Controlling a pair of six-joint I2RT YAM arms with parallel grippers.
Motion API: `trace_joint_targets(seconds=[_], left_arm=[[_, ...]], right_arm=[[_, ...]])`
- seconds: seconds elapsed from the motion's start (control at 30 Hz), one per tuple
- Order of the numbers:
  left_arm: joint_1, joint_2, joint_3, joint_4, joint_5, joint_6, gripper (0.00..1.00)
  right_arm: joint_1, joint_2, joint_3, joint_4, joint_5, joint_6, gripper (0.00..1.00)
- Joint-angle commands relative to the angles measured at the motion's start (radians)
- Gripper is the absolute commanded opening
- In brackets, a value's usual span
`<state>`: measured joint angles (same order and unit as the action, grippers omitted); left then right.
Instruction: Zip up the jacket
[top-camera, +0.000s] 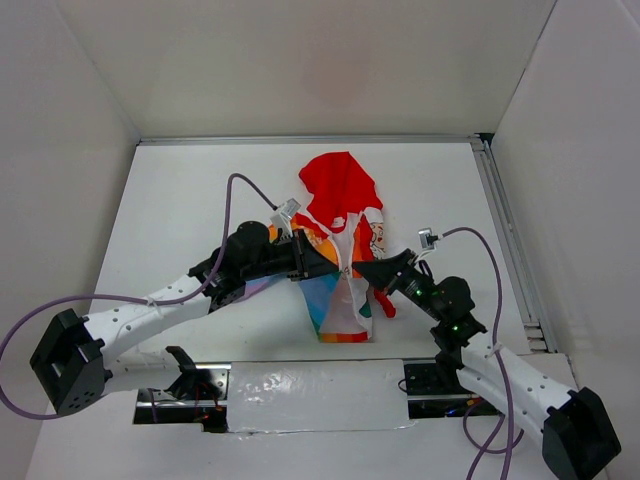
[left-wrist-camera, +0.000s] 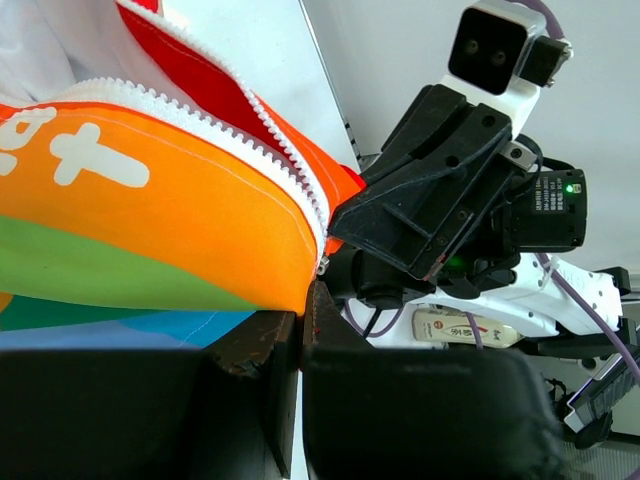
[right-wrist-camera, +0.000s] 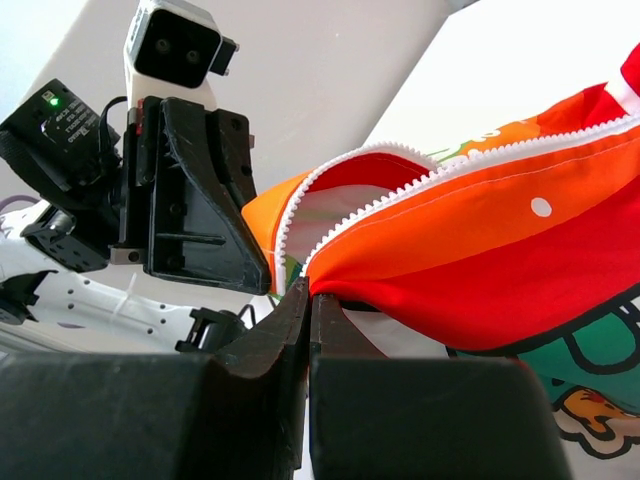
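Red, rainbow-striped and white cartoon-printed cloth makes up the small hooded zip jacket (top-camera: 338, 300), which lies on the white table (top-camera: 200, 200) directly between the two tools, its front bunched up where they meet. The left tool (top-camera: 338, 266) comes in from the jacket's striped side and the right tool (top-camera: 358, 267) from the white, animal-printed side, so their tips nearly face each other across the front opening, very close together. Seen from its own wrist, the left tool is closed narrow, its black fingers (left-wrist-camera: 250, 350) pinching the lower corner of the orange-striped panel right at the white zip teeth (left-wrist-camera: 250, 110). White lettering (left-wrist-camera: 90, 160) sits on that orange stripe just above the tips. The right tool is likewise closed tight, its fingers (right-wrist-camera: 260, 350) nipping the edge of an orange and red panel where a row of white teeth runs up and away from the tips. Above that grip two toothed edges curve apart, so the zip is open there. Beyond both tools, on the side away from the arm bases, the red hood (top-camera: 338, 185) spreads flat on the table. On the near side of the tools the jacket's hem lies toward the bases, ending short of a strip of shiny grey tape (top-camera: 310, 385). A purple cable (top-camera: 235, 195) loops up behind the left tool, and another arcs behind the right tool.
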<state>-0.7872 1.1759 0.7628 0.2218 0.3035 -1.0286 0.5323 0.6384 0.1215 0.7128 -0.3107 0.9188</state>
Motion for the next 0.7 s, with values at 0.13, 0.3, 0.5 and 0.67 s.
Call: trace_joint_targets(seconds=[0.13,0.3,0.5,0.67], left_arm=[[-0.006,-0.012,-0.010,0.102,0.036,-0.010,0.00],[-0.006,0.002,0.001,0.085,0.020,-0.004,0.00],[-0.006,0.001,0.007,0.067,-0.009,0.022,0.00],[-0.006,0.002,0.017,0.063,-0.009,0.035,0.00]], right_arm=[[0.011,0.018,0.012,0.126,-0.016,0.005,0.00],[0.012,0.023,0.017,0.137,-0.037,0.006,0.00],[0.011,-0.020,0.021,0.113,-0.060,-0.011,0.00],[0.018,-0.059,0.043,0.042,-0.084,-0.044,0.00]])
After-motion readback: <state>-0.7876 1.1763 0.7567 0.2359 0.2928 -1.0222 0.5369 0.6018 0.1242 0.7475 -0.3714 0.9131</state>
